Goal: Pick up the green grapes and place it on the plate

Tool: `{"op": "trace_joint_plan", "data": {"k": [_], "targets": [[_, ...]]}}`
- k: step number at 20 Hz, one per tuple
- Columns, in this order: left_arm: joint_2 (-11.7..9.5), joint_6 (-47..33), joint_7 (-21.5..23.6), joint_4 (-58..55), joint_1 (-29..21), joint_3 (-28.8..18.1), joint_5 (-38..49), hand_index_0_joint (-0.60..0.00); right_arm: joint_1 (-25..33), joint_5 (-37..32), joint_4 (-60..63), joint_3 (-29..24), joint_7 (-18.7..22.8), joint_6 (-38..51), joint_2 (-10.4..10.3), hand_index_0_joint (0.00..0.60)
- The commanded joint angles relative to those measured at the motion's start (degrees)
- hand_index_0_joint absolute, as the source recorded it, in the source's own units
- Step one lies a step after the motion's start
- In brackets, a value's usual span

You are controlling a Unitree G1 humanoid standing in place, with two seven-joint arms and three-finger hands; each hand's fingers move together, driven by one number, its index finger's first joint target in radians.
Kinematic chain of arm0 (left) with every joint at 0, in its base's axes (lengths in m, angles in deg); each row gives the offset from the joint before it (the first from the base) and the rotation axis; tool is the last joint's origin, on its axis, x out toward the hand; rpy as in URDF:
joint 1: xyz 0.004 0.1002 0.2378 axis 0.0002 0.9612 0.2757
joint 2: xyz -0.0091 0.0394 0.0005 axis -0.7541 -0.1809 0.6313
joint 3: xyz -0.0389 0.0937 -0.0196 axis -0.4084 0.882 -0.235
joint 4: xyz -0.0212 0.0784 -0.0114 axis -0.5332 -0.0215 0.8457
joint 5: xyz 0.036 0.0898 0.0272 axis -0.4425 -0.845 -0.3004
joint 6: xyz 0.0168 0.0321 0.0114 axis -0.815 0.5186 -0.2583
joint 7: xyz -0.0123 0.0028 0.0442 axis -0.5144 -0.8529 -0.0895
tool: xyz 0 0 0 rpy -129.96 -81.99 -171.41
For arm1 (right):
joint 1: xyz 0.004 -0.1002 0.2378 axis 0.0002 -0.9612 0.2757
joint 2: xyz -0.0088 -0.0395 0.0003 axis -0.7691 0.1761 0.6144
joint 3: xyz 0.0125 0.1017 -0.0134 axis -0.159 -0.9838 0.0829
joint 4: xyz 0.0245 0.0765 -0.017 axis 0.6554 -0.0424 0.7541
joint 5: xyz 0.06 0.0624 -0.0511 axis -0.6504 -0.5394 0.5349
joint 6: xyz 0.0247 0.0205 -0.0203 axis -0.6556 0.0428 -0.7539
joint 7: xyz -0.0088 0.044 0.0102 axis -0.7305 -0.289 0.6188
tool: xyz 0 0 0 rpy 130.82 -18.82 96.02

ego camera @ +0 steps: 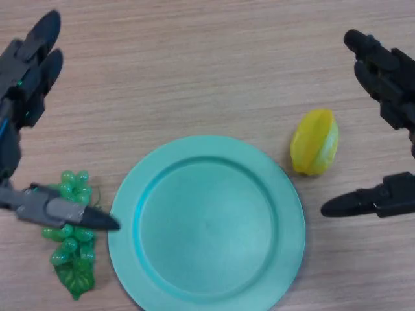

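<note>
Reach step: open left hand (29, 91) spread over the bunch of green plastic grapes (71, 227), just left of the round teal plate (206, 223).
Next, fingers must close around the bunch; open right hand (389, 129) idles right of the plate.

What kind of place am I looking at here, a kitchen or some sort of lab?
Probably a lab or test bench rather than a kitchen: a bare wooden table holds only an empty teal plate, toy-like green grapes and a yellow fruit, with a black robot hand at each side.
</note>
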Motion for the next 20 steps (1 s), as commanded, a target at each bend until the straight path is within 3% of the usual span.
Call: {"op": "trace_joint_plan", "data": {"k": [1,6,7,11,13,15,20], "targets": [[-2.7,-9.6,-3.8,0.3,0.6,-7.9,-0.6,0.0,3.0,-1.4,-1.2,-1.8,1.7,9.1,1.2,0.0],[-5.2,-21.7,-8.3,11.7,1.1,-14.2,-2.4,0.0,3.2,-2.2,2.5,-1.1,2.1,11.7,1.1,0.0],[-5.7,-28.6,-8.9,16.6,1.3,-14.5,-5.5,0.0,3.1,-2.7,2.8,-1.0,2.3,11.4,0.8,0.0],[-8.5,-38.0,-9.5,26.1,1.2,-13.9,-13.4,0.0,2.2,-3.8,2.4,-1.8,2.6,11.7,0.8,0.0],[-10.0,-44.9,-5.8,32.8,0.6,-13.0,-22.3,0.0,2.8,-4.5,3.1,-2.4,3.2,11.1,1.1,0.0],[-11.0,-46.0,-4.0,35.6,0.5,-11.5,-27.0,0.0,2.7,-5.1,3.4,-2.6,4.0,10.7,1.1,0.0],[-10.5,-45.5,-2.7,39.4,0.3,-7.6,-30.1,0.0,2.5,-5.7,2.4,-3.3,4.6,10.5,1.5,0.0]]}}
